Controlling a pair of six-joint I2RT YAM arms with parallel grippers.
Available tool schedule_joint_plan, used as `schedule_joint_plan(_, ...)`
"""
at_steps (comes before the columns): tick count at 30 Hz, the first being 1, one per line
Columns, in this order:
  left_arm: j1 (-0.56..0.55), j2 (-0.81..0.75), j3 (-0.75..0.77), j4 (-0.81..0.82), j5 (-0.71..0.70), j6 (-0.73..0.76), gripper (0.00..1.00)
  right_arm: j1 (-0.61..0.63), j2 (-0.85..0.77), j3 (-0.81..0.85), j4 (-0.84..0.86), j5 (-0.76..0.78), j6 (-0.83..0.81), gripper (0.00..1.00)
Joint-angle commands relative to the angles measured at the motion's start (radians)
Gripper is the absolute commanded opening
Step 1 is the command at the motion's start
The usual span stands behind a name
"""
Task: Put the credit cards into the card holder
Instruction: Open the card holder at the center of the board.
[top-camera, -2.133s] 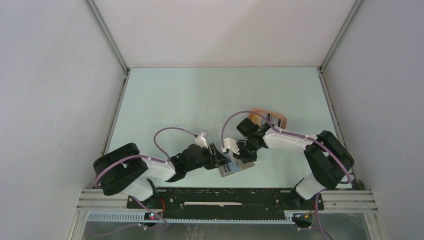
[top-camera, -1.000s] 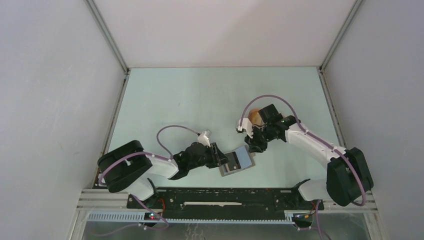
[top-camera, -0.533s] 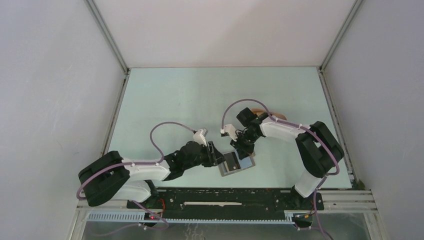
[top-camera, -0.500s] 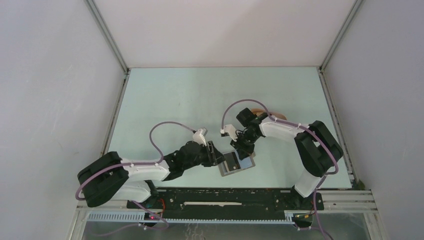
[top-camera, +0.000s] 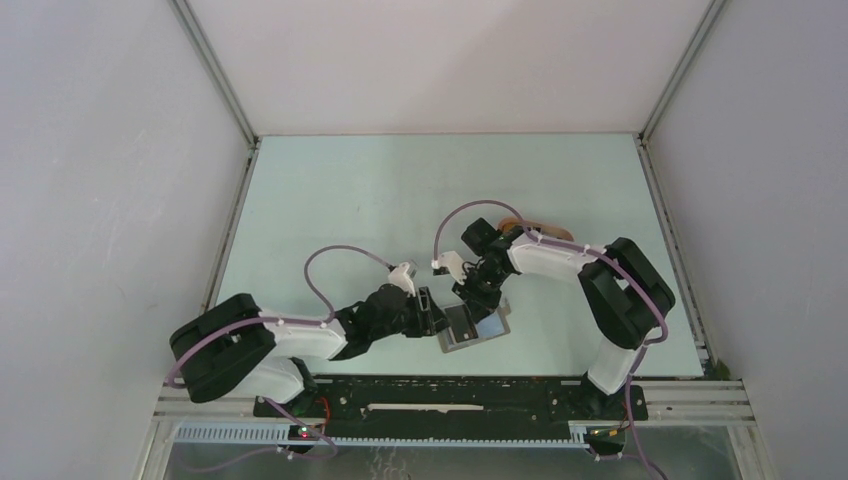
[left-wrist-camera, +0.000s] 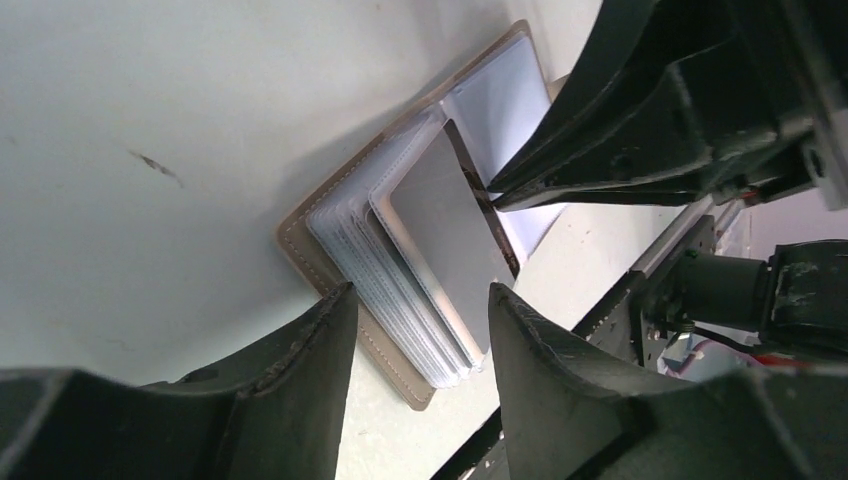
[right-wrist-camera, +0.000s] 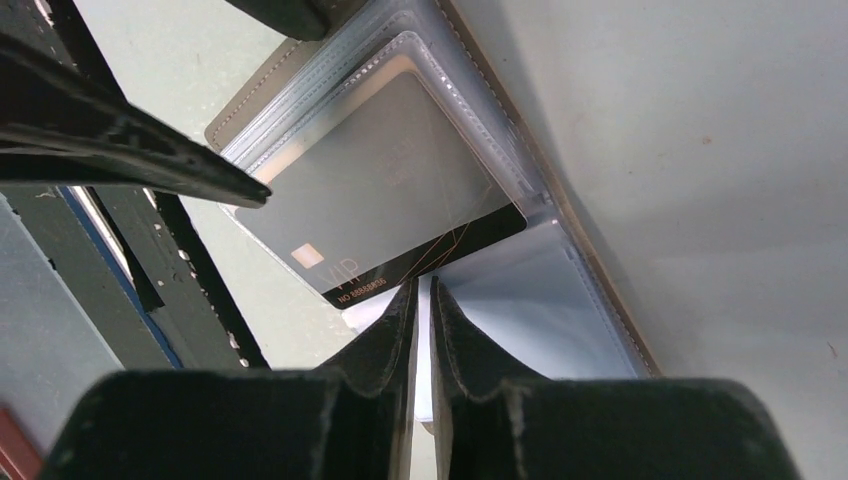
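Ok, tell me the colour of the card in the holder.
The card is black with copper lines and lettering, clearest in the right wrist view.

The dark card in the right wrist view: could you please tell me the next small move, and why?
Probably nudge the right end effector forward to seat the dark card: its printed edge sticks out of a clear sleeve of the card holder, the nearly closed fingertips sit at that edge, and the left end effector straddles it.

Plain white walls (top-camera: 430, 60) enclose a pale green table (top-camera: 400, 190) edged with aluminium rails (top-camera: 215, 70).
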Motion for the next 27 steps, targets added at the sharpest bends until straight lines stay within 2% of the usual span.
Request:
schedule_joint_plan(1,0.004,0.042,-0.001,0.059,0.029,0.016,0.58,0.015,0.014,0.038,-0.002,-0.051,0.036,0.16)
schedule_joint_plan(11,0.004,0.033,0.004,0.014,0.010,0.030,0.58,-0.013,-0.024,0.058,-0.054,-0.084,-0.007,0.17)
schedule_joint_plan(20,0.004,-0.157,0.049,-0.202,-0.084,0.176,0.60,-0.082,-0.144,0.059,-0.114,-0.124,-0.080,0.21)
schedule_joint_plan(27,0.005,-0.309,0.111,-0.265,-0.130,0.323,0.65,-0.166,-0.272,0.059,-0.107,-0.114,-0.097,0.24)
